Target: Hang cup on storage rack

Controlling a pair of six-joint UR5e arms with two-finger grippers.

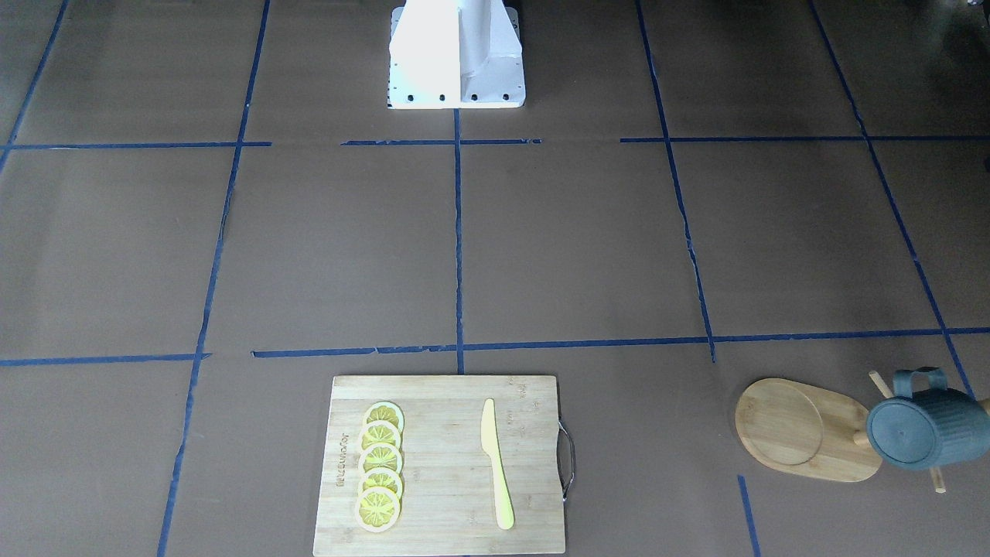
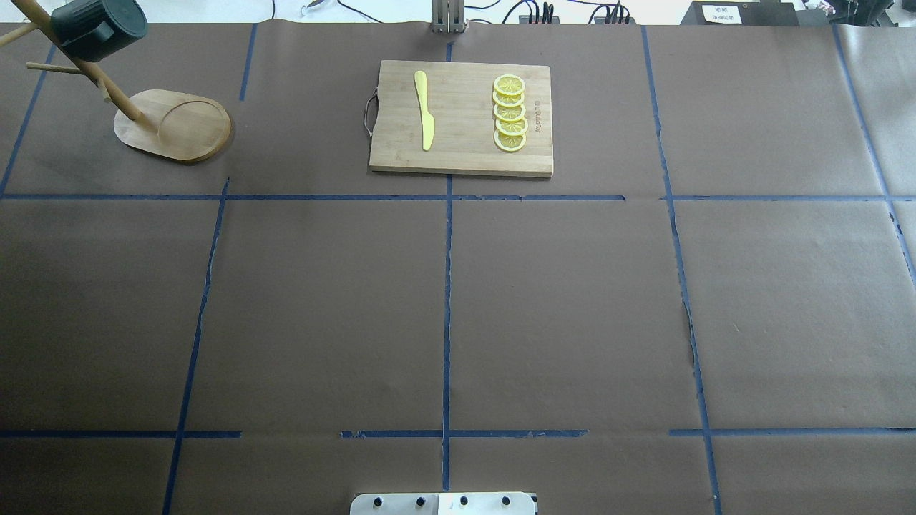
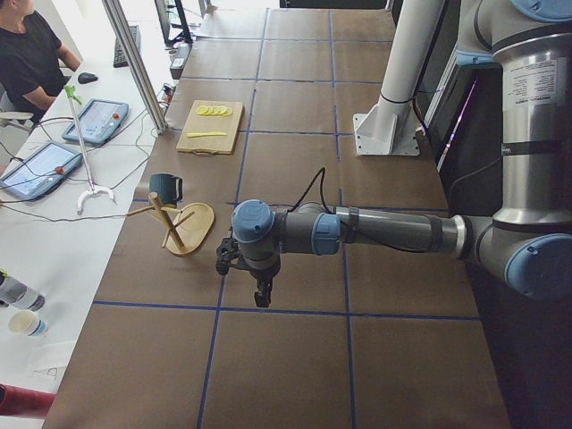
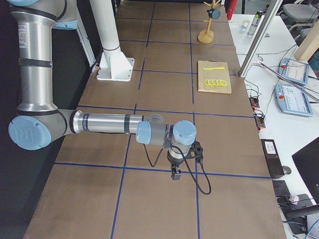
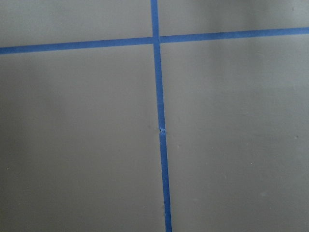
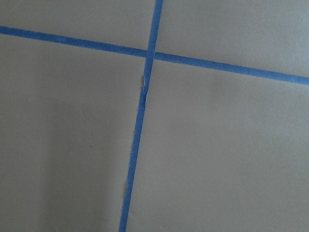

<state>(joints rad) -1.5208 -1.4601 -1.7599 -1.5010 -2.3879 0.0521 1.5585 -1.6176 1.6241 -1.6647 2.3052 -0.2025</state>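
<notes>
The dark blue-grey cup [image 1: 924, 429] sits mouth-first over a peg of the bamboo storage rack [image 1: 804, 429], bottom toward the camera. It also shows in the overhead view, cup [image 2: 96, 25] on the rack [image 2: 179, 125], at the far left corner. In the left exterior view the cup [image 3: 165, 188] hangs above the rack base [image 3: 189, 228]; my left gripper [image 3: 259, 290] hovers over the table well away from it. My right gripper [image 4: 175, 174] hovers over the table far from the rack [image 4: 207, 36]. I cannot tell whether either gripper is open or shut. Both wrist views show only brown paper and blue tape.
A bamboo cutting board [image 2: 461, 118] at the far middle holds a yellow knife [image 2: 425, 109] and a row of lemon slices [image 2: 509, 113]. The white robot base [image 1: 456, 54] stands at the near edge. Operators' desks with tablets [image 3: 94, 121] line the far side.
</notes>
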